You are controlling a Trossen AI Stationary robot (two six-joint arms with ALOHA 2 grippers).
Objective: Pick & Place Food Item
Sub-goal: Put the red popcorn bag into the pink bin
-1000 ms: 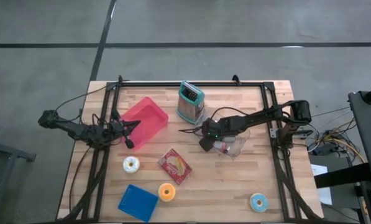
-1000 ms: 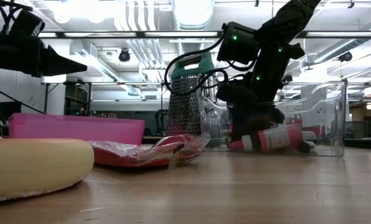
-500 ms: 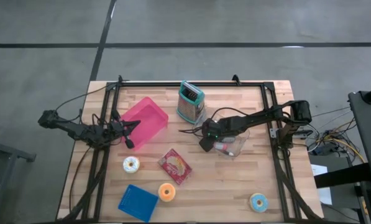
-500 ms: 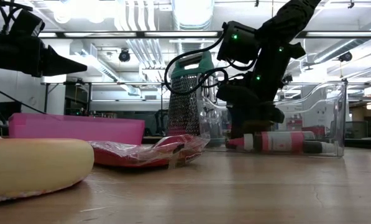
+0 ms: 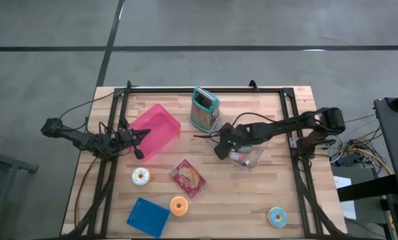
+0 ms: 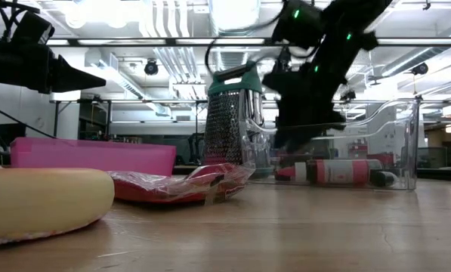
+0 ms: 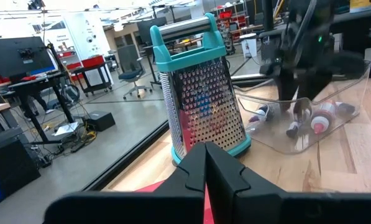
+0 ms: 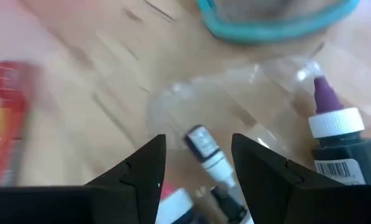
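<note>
In the centre of the high view I see my right claw (image 5: 219,151) raised over the left edge of the clear bin (image 5: 254,157), its fingers apart and holding nothing. The food items, small bottles with a pink one (image 6: 336,171) among them, lie flat on the bottom of this bin, just right of the metal grater (image 5: 204,110) on the wooden surface (image 5: 239,207). My left claw (image 5: 138,152) waits at the left of the frame beside the pink tray (image 5: 155,128), fingers pressed together and empty.
</note>
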